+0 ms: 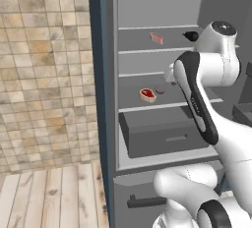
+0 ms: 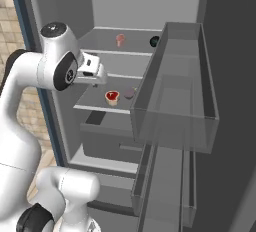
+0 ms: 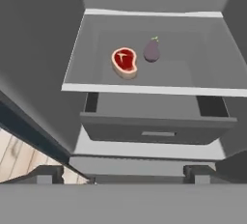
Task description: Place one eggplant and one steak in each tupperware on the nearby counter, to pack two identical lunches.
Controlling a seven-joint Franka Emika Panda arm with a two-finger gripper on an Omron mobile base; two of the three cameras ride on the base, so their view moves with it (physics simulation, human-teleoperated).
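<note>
An open grey fridge [image 1: 162, 6] stands against a wall of beige and tan mottled tiles [image 1: 44, 74], with a pale wooden plank floor [image 1: 49, 197] below. Inside, white-edged shelves [image 3: 144, 90] run across the cabinet above a closed grey drawer [image 1: 167, 136] with a slim recessed handle. The swung-out door [image 2: 230, 101] carries translucent grey bins [image 2: 175, 121]. A dark blue-grey frame [image 1: 101, 74] edges the fridge's side. The light is even and soft, casting no hard shadows
</note>
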